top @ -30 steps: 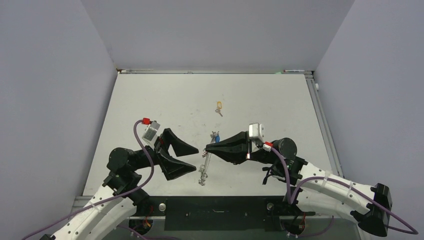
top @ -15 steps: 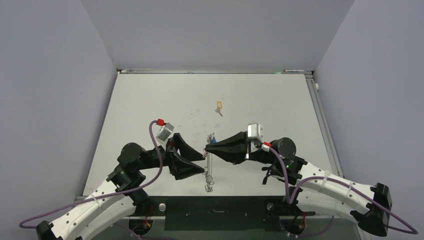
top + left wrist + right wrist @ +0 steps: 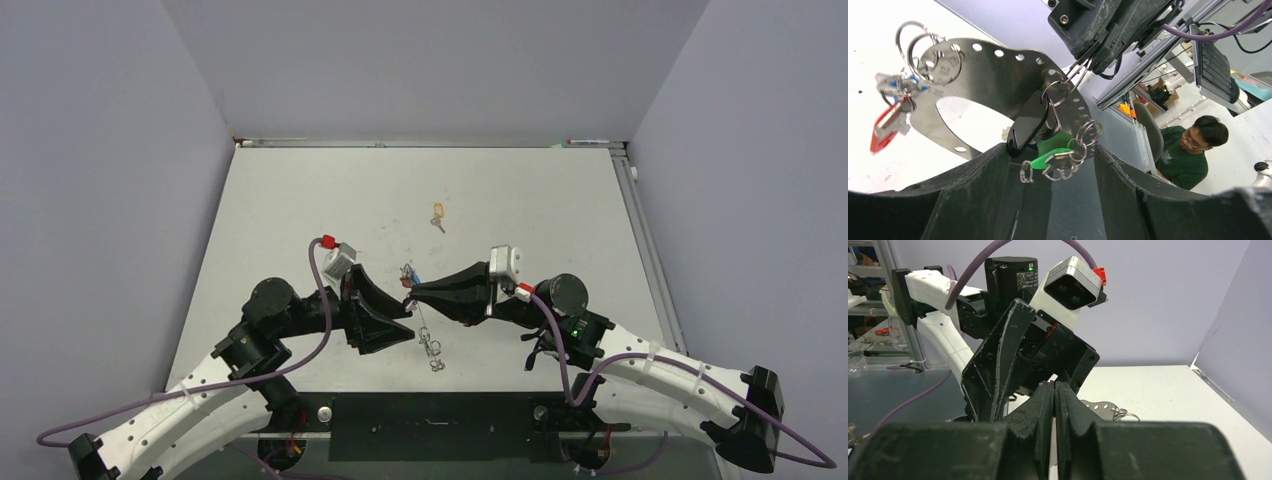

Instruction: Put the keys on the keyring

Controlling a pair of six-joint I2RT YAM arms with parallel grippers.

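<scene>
Tightly, R fingers pinch keyring; L fingers flank green key.

We see the left gripper and right gripper nose to nose above the near middle of the table, and the keyring with its keys dangles between them, filling that gap. A green tag sits between the left fingers. Beyond, only the yellow-tagged key interrupts open tabletop. Both side strips lie free up to the walls.
</scene>
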